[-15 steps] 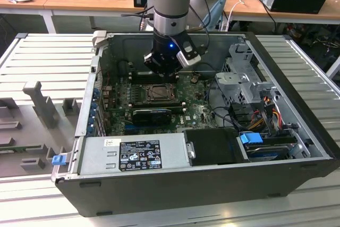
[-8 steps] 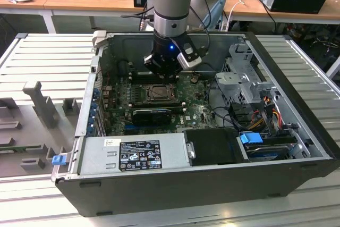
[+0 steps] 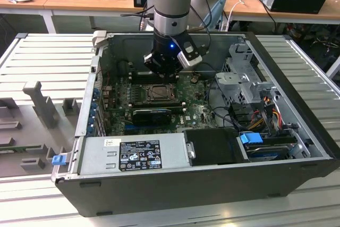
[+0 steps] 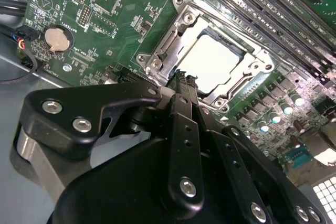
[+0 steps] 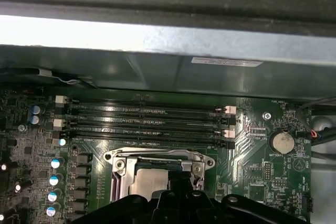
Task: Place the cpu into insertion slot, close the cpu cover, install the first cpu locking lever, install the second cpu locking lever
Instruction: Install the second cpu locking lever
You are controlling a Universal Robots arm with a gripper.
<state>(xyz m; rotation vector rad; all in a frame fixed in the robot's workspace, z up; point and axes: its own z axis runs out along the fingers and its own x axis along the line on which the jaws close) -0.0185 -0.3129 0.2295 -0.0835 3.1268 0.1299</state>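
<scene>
The cpu shows its silver-grey top lying flat inside the insertion slot on the green board. The cpu cover, a metal frame with a square window, lies down around the chip; it also appears in the first wrist view as the cpu cover around the cpu. My gripper is shut with nothing between its fingers. Its tip hovers at the socket's edge beside one corner of the cover. In the exterior view the gripper hangs just behind the socket. I cannot tell how the locking levers stand.
Long black memory slots run beside the socket, and a coin battery sits on the board. A black block lies in front of the socket. The case walls, a power supply and a drive cage close in the work space.
</scene>
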